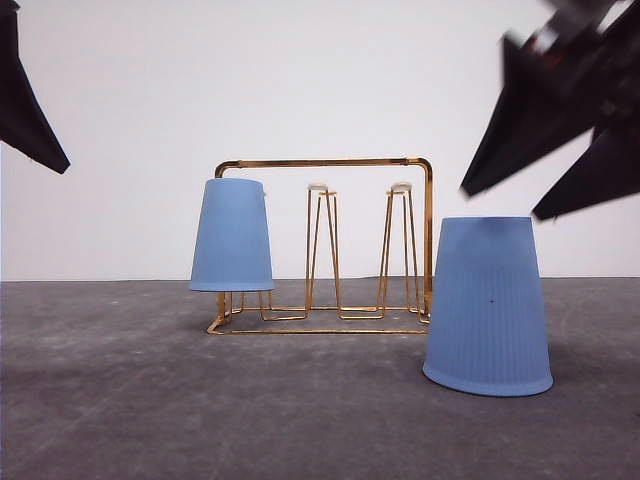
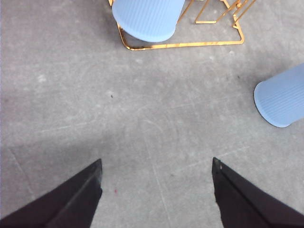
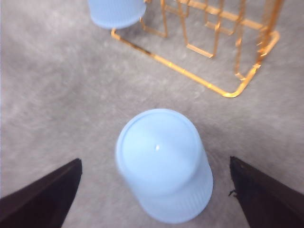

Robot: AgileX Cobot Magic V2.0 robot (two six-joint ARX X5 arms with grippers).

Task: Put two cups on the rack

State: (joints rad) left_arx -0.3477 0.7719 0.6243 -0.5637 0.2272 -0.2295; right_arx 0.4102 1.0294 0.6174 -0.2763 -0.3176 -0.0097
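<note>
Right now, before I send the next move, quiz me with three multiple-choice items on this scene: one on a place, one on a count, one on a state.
1. Where is the cup that is not on the rack?
A. On the table by the rack's right end
B. On the middle pegs
C. In the left gripper

2. How many cups are on the rack?
A. None
B. One
C. Two

3. How is the right gripper?
A. Shut on a cup
B. Open above a cup
C. Shut on the rack

Answers:
1 A: the loose cup stands upside down on the table near the right end of the rack.
2 B: one hung cup sits over the left pegs.
3 B: the right gripper has its fingers spread, one on each side of the loose cup.
</note>
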